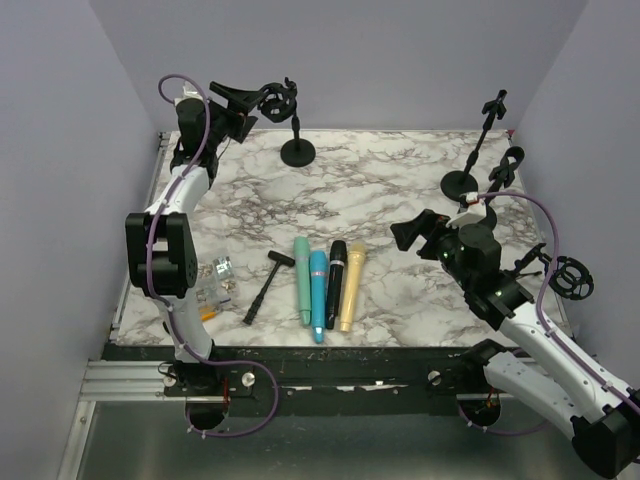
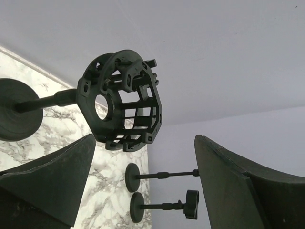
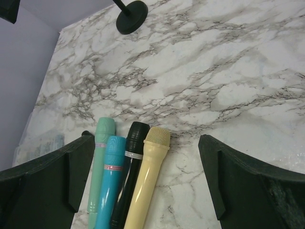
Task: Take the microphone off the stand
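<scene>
Several microphones lie side by side on the marble table point(image 1: 400, 190): green point(image 1: 301, 280), blue point(image 1: 318, 295), black point(image 1: 336, 270) and yellow point(image 1: 350, 285). They also show in the right wrist view: green point(image 3: 101, 162), blue point(image 3: 110, 181), black point(image 3: 129, 171), yellow point(image 3: 147, 176). The back-left stand point(image 1: 298, 153) carries a black cage holder point(image 2: 121, 100) with no microphone in it. My left gripper point(image 1: 250, 105) is open right beside that holder, which sits above the gap between the jaws point(image 2: 143, 186). My right gripper point(image 1: 415, 232) is open and empty above the table, right of the microphones point(image 3: 145, 181).
Two more black stands point(image 1: 459, 183) stand at the back right, both without a microphone, also seen in the left wrist view point(image 2: 157, 176). A cage holder point(image 1: 572, 278) on a stand sits at the right edge. A black hammer-like tool point(image 1: 268, 285) and a clear bag of small parts point(image 1: 213, 285) lie front left.
</scene>
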